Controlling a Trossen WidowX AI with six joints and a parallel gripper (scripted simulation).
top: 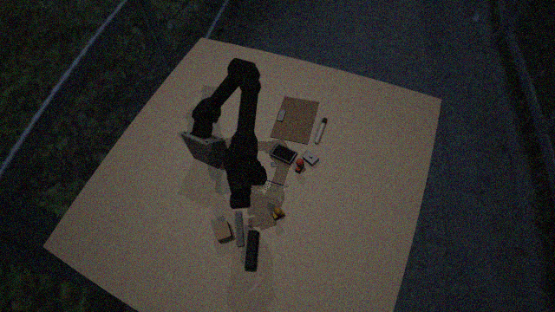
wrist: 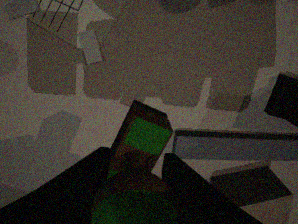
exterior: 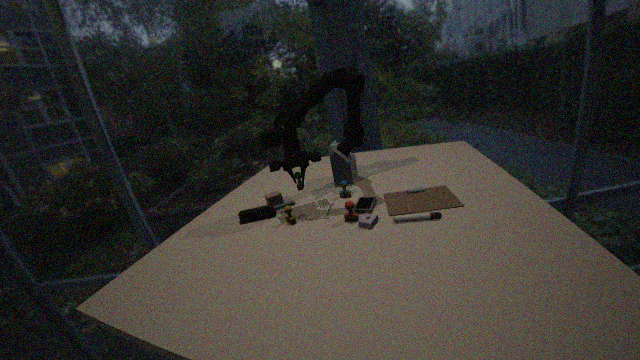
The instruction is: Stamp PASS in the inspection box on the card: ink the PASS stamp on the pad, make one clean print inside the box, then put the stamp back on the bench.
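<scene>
My gripper (exterior: 299, 183) (wrist: 136, 159) is shut on a stamp (wrist: 147, 136) with a green patch on its top. It holds the stamp in the air above the bench. The stamp's underside is hidden. The card (exterior: 324, 206) lies flat in the middle, partly in shadow. Dark thin lines show at the top left in the wrist view. I cannot tell whether a print is in the box. The ink pad (top: 284, 153) (exterior: 366, 204) lies open, with a dark surface, beside a red stamp (top: 299, 165) (exterior: 351, 211).
A yellow stamp (top: 278, 212) (exterior: 289, 215) and a blue stamp (exterior: 344, 189) stand nearby. A grey bar (top: 239, 229) (wrist: 235, 146) lies between a tan block (top: 222, 229) and a black block (top: 251, 251). A clipboard (top: 297, 121), marker (top: 321, 131) and small pale box (top: 310, 158) lie beyond the pad.
</scene>
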